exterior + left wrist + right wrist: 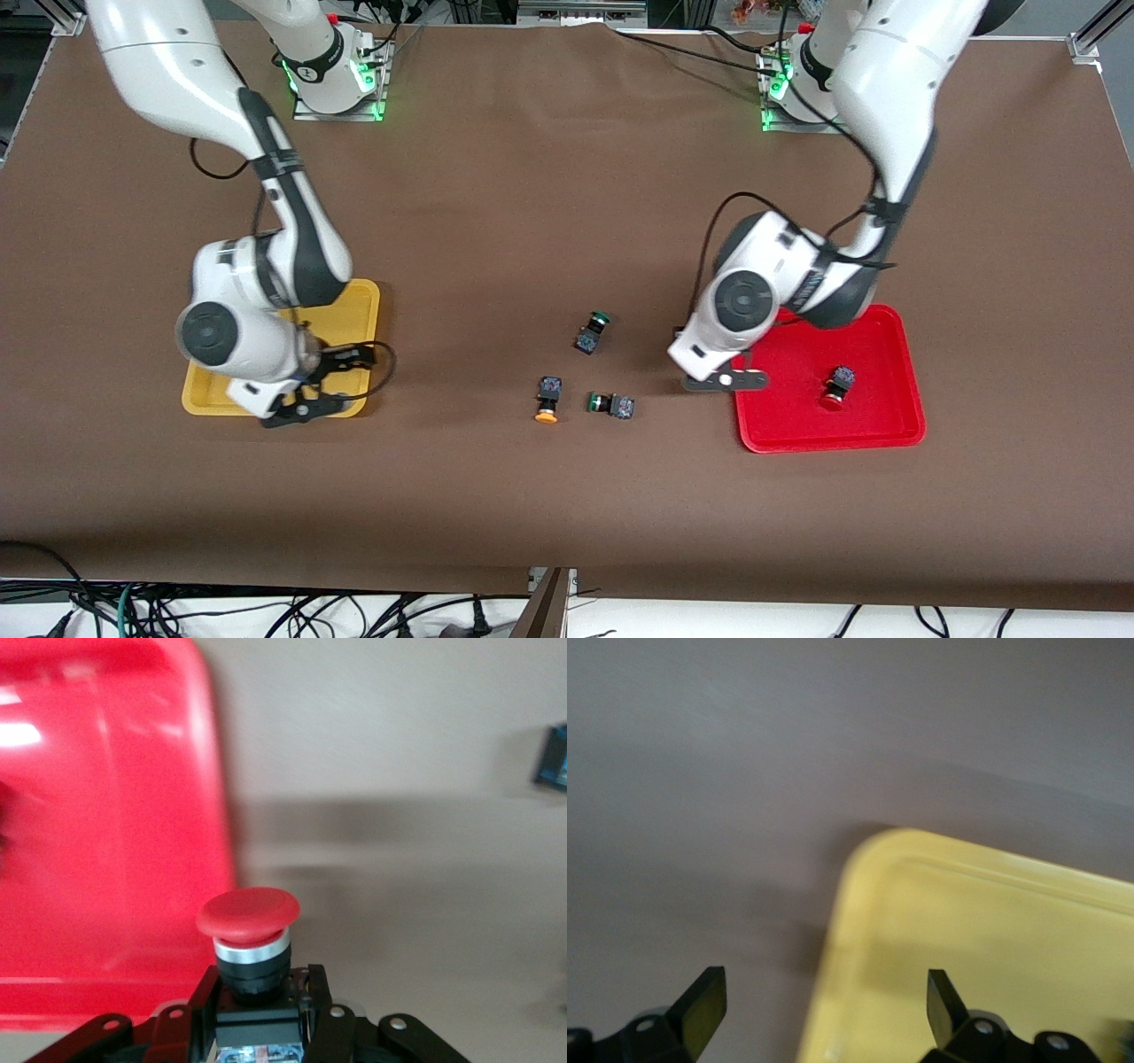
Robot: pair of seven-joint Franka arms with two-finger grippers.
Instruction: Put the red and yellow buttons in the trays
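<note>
My two grippers work at the trays, with loose buttons on the table between them.

My right gripper [817, 1005] hangs spread and empty over the yellow tray [353, 306]. Between the trays lie a yellow-capped button [547, 400] and two green-capped buttons [592, 332]. My left gripper [259, 1028] pinches a red-capped button [250, 935] over the red tray [895, 425] edge; another red button [836, 386] lies inside it.
</note>
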